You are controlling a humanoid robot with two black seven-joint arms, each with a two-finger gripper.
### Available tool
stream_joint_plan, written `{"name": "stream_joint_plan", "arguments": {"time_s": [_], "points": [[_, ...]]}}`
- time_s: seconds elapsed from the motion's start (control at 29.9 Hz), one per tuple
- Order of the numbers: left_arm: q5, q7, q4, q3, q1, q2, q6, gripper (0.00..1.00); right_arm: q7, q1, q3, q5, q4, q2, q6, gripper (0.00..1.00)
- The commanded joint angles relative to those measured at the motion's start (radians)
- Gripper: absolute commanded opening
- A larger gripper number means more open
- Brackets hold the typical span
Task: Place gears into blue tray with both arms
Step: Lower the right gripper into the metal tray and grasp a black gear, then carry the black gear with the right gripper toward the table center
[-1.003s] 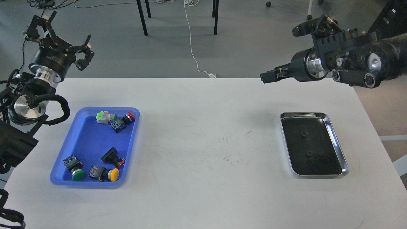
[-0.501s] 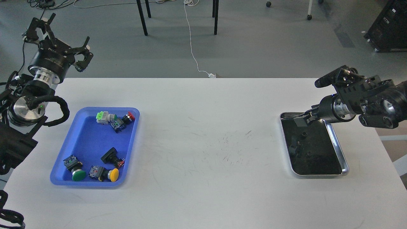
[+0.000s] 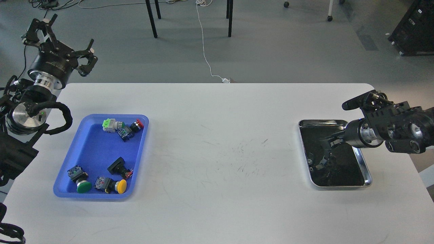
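Observation:
The blue tray [image 3: 93,149] lies on the left of the white table and holds several push-button switches [image 3: 117,185]. My left gripper [image 3: 61,42] is raised beyond the table's far left corner, behind the tray, open and empty. My right gripper [image 3: 323,150] has reached down into the steel tray [image 3: 369,180] on the right, its dark fingers low over the tray's dark bottom. I cannot tell its fingers apart from their reflection. I cannot pick out the gears around it.
The white table [image 3: 220,169] has scuff marks in its middle. Chair legs [image 3: 152,20] and a white cable [image 3: 205,51] are on the floor beyond the far edge. A black case [image 3: 413,30] stands at the back right.
My right arm has dropped from high above the table's far right down into the steel tray. My left gripper has shifted only slightly.

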Motion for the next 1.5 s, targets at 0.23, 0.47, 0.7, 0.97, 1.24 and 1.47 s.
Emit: {"name": "stream_joint_plan", "arguments": {"time_s": [0.23,0.47,0.7,0.97,1.24,1.47], "points": [[0.000,0.002,0.001,0.003,0.000,0.002,0.000,0.98,-0.007,-0.033,0.031,0.015,-0.011,-0.001,-0.008,0.59],[0.002,0.002,0.004,0.003,0.002,0.002,0.000,0.98,-0.013,-0.035,0.031,0.015,-0.025,0.002,-0.008,0.59],[0.000,0.002,0.005,0.003,0.002,0.002,0.000,0.98,-0.018,-0.056,0.049,0.016,-0.035,0.004,-0.008,0.55],[0.002,0.003,0.005,0.003,0.002,0.009,0.000,0.98,-0.018,-0.096,0.085,0.038,-0.071,0.004,-0.015,0.52],[0.000,0.003,0.005,0.003,0.002,0.017,0.000,0.98,-0.018,-0.098,0.080,0.038,-0.072,0.004,-0.014,0.39],[0.000,0.003,0.005,0.003,0.003,0.028,-0.002,0.98,-0.010,-0.096,0.074,0.027,-0.072,0.004,-0.012,0.23]]}}
